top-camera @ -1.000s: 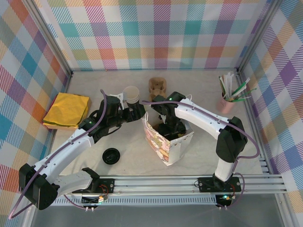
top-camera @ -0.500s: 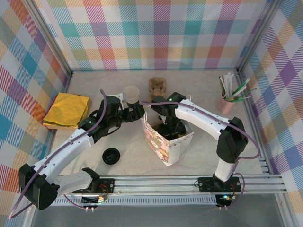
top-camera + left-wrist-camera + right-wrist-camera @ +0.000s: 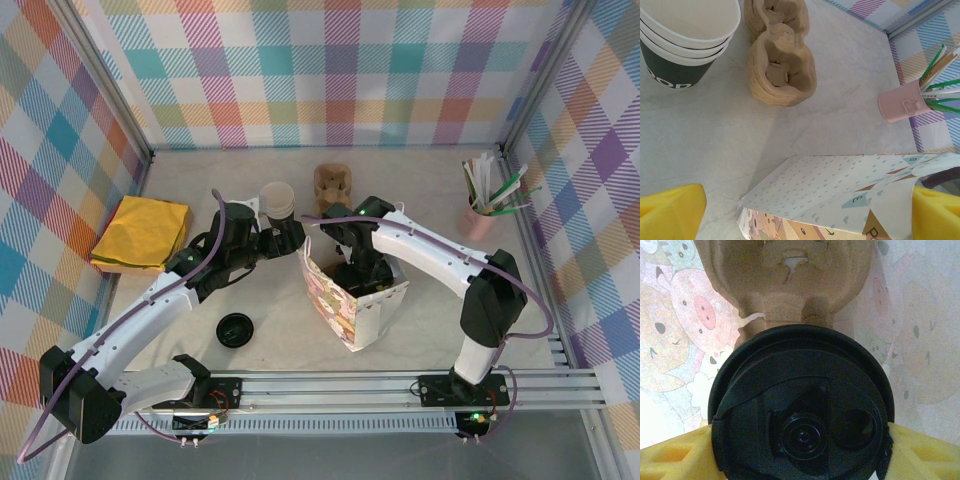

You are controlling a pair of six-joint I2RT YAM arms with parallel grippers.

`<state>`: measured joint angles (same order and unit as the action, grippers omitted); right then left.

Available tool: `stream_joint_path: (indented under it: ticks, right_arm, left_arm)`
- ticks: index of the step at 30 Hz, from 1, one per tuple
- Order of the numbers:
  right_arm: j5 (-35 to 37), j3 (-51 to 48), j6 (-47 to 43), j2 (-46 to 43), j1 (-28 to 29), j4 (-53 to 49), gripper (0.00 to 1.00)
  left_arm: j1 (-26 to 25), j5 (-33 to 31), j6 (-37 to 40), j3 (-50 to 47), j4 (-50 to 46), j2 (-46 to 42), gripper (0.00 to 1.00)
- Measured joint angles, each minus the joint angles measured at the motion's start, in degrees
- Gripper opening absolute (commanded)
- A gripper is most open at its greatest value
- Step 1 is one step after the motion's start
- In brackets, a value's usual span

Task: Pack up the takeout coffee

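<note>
A robot lab test cell: bright checked walls on aluminium posts box in a pale desk with a mounting rail.

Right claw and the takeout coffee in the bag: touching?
Touching. Right wrist view: the right claw has its yellow pads flush against both sides of the takeout coffee at the lid rim, no gap visible.

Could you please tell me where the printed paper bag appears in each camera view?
Top external: the white printed paper bag stands open at picture centre.
Left wrist: its outer side spans the bottom edge.
Right wrist: its cartoon-printed inner walls surround the black-lidded coffee cup.
Shared landmark: the pink bucket of stirrers, up and right of the bag.
</note>
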<state>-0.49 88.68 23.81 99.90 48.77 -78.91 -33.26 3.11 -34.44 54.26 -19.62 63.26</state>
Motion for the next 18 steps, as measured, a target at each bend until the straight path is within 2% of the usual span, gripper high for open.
stream_joint_path:
  ticks: [18]
  right_arm:
    - [0.48, 0.02, 1.51, -0.39, 1.55, -0.22, 0.68]
  left_arm:
    - [0.0, -0.87, 0.0, 0.0, -0.68, -0.02, 0.95]
